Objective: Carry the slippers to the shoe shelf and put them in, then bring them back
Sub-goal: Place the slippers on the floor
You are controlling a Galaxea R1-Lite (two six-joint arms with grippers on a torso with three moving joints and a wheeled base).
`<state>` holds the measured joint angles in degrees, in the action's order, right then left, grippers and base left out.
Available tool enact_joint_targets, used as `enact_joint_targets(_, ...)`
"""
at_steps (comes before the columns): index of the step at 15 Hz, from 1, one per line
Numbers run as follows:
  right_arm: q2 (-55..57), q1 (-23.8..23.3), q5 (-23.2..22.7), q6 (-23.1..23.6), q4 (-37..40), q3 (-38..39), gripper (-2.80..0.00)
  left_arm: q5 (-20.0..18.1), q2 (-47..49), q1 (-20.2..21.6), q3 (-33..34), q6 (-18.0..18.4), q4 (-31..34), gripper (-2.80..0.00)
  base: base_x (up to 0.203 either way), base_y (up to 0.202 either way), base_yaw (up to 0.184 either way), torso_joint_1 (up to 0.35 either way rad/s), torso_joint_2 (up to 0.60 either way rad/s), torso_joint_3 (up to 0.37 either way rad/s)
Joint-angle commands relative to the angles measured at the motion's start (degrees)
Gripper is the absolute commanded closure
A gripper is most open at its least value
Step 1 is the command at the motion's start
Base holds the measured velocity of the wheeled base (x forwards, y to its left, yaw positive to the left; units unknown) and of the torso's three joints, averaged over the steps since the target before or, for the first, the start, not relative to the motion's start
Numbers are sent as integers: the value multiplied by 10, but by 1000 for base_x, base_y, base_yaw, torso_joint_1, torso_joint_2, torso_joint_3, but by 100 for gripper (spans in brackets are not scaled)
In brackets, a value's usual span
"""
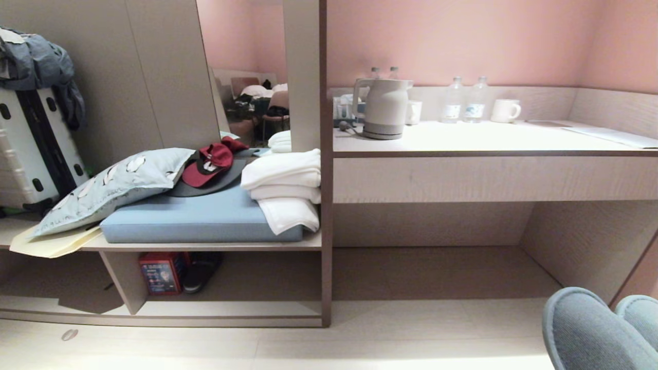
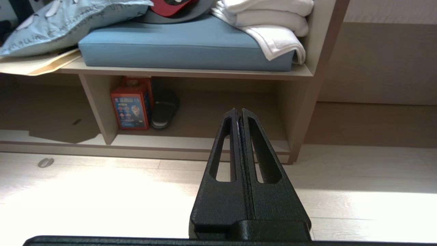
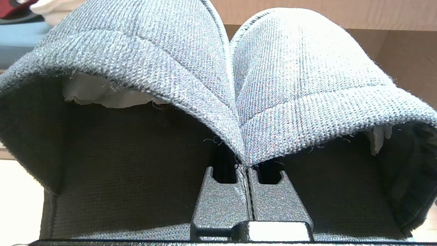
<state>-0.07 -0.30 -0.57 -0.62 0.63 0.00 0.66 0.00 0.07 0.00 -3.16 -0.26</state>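
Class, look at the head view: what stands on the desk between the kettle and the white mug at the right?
In the head view, two clear water bottles stand between the kettle and the white mug, with a smaller cup beside the kettle.

Low shoe shelf (image 1: 216, 308) on pale floor (image 1: 360, 344) — red box (image 1: 160, 272) and black shoe (image 1: 201, 271) inside, blue cushion (image 1: 195, 218) on the bench board above.

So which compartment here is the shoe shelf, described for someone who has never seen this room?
Start at the bench with the blue cushion, left of the desk holding the kettle. The shoe shelf is the low cubby directly under that bench, with a red box and a black shoe inside. Unlike the open desk recess beside it, it has a raised pale bottom plank.
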Motion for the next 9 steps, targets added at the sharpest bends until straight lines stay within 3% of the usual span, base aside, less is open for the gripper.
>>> enact_joint_targets(1, 1, 0, 0, 0, 0, 0, 0, 0, 0, 0, 0, 0, 0, 0, 0, -49, -2, -1, 2, 2)
enact_joint_targets(9, 1, 0, 0, 0, 0, 0, 0, 0, 0, 0, 0, 0, 0, 0, 0, 0, 0, 0, 0, 0)
